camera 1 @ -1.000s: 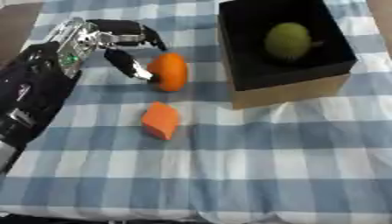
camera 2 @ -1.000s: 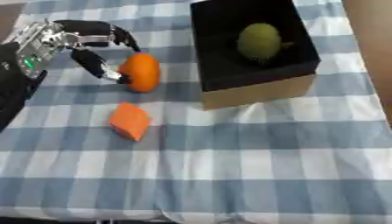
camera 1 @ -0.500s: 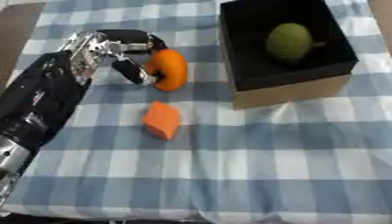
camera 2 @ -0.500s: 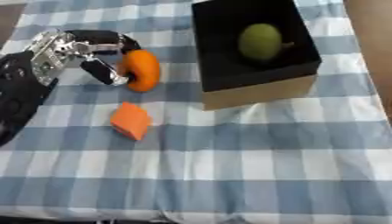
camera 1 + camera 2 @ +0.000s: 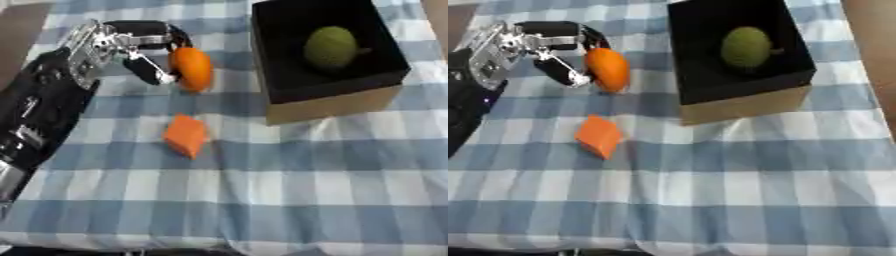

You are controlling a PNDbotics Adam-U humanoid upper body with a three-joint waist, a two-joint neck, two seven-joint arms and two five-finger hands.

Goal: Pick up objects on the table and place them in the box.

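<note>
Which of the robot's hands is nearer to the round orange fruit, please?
Left. The left hand is at the orange fruit, its fingers curled round the fruit's left side. The right hand shows in neither view.

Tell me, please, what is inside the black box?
Inside the black box lies one green round fruit, on the dark bottom. Nothing else shows there; the near wall covers the part of the bottom closest to the camera, so that strip cannot be checked.
</note>
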